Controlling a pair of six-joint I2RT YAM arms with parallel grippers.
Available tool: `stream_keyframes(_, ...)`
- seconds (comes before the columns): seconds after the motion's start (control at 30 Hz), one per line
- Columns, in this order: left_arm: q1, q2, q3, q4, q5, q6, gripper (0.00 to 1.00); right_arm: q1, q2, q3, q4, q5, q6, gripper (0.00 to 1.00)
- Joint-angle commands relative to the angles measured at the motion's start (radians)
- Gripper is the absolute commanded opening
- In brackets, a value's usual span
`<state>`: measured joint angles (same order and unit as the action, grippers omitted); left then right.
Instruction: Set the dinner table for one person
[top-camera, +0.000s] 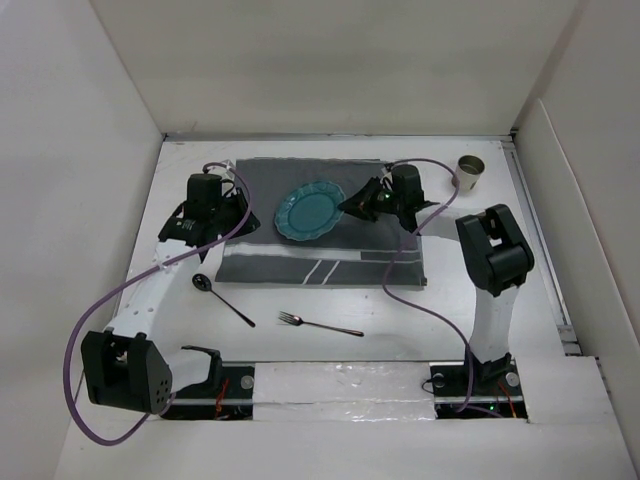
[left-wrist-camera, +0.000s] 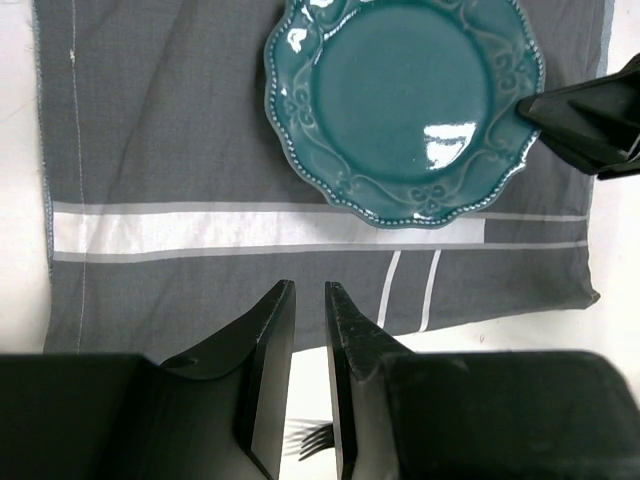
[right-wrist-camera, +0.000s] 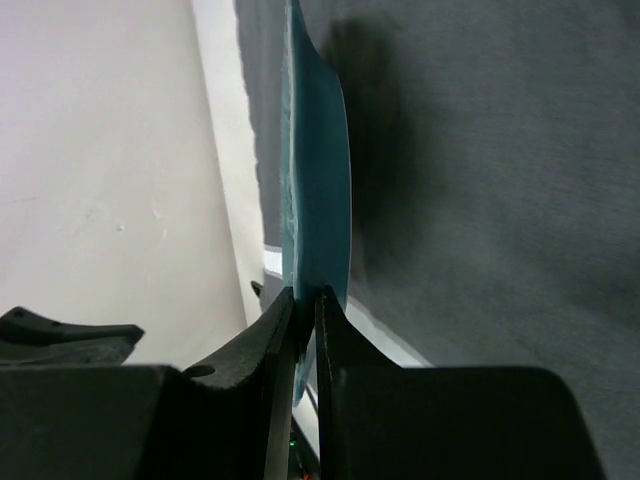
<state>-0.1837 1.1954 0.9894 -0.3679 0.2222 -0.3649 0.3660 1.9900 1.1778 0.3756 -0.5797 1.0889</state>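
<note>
On dinner table (top-camera: 180, 330), top view: teal plate (top-camera: 308, 212) on grey cloth (top-camera: 265, 262), right gripper (top-camera: 352, 205) at its rim. Left wrist: left gripper (left-wrist-camera: 308, 330) nearly closed, empty, plate ahead. Right wrist: fingers (right-wrist-camera: 282, 330) pinch plate rim.

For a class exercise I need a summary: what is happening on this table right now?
The right gripper pinches the rim of the scalloped teal ceramic plate, over the dark grey striped cloth. The left gripper, fingers nearly closed, hovers empty over the cloth. A dark metal spoon and fork lie on the white table; a beige cup stands far right.
</note>
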Motion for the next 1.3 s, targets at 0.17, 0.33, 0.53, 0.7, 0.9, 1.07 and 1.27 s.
stream_keyframes(0.17, -0.003, 0.007, 0.021, 0.003, -0.023, -0.006, 0.17, -0.006, -0.022, -0.037, 0.048, -0.006, -0.073, 0.04)
stream_keyframes(0.33, -0.003, 0.045, 0.055, 0.015, -0.037, 0.003, 0.17, -0.006, -0.039, 0.058, -0.211, 0.061, -0.249, 0.50)
stream_keyframes(0.53, -0.003, 0.088, 0.106, 0.029, -0.043, 0.004, 0.17, -0.067, -0.088, 0.218, -0.572, 0.207, -0.464, 0.67)
stream_keyframes(0.7, -0.003, 0.099, 0.137, 0.075, 0.015, -0.012, 0.13, -0.202, -0.174, 0.256, -0.688, 0.280, -0.550, 0.09)
stream_keyframes(0.9, -0.003, 0.105, 0.141, 0.103, 0.042, 0.020, 0.00, -0.390, -0.201, 0.382, -0.788, 0.573, -0.624, 0.00)
stream_keyframes(1.07, -0.003, 0.093, 0.112, 0.101, 0.020, 0.044, 0.01, -0.518, -0.125, 0.482, -0.860, 0.741, -0.641, 0.21)
stream_keyframes(1.27, -0.003, 0.095, 0.107, 0.119, 0.040, 0.044, 0.14, -0.573, 0.119, 0.775, -1.030, 0.721, -0.655, 0.51)
